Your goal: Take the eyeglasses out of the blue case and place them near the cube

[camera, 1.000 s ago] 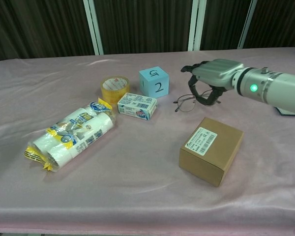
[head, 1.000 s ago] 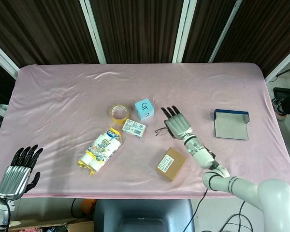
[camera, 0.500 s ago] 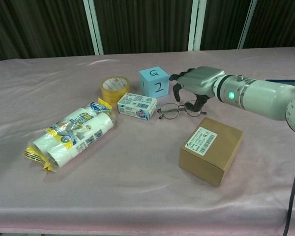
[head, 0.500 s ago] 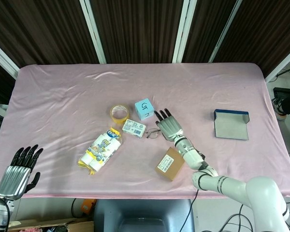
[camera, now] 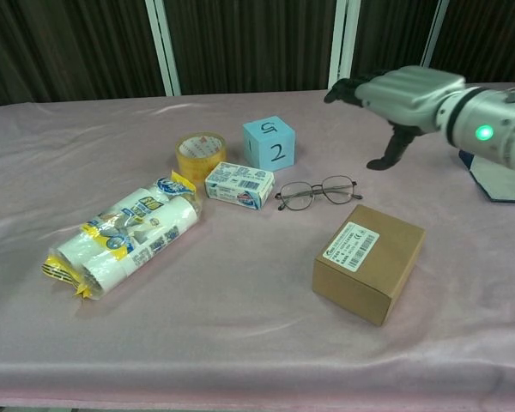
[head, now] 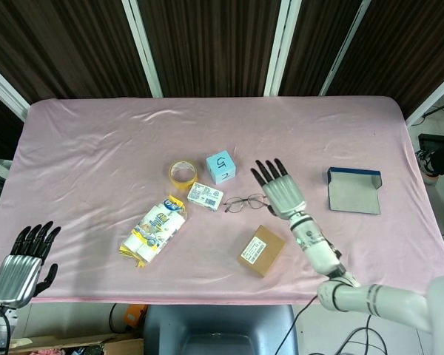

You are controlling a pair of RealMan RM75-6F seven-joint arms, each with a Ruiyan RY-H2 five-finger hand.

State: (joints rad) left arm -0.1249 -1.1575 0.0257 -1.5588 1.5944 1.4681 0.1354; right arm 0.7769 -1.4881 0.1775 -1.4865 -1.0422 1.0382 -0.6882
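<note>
At the near table edge the left hand hangs spread and empty, well apart from everything, seemingly out of the job. Further in, past the brown box, the eyeglasses lie flat on the pink cloth just below the blue cube marked 5 and 2, which looks like the asked-for spot. The right hand is drawing away from them, up and to the right, spread and holding nothing, the blue case well apart.

Lab test bench: pink-draped table, dark slatted wall.
</note>
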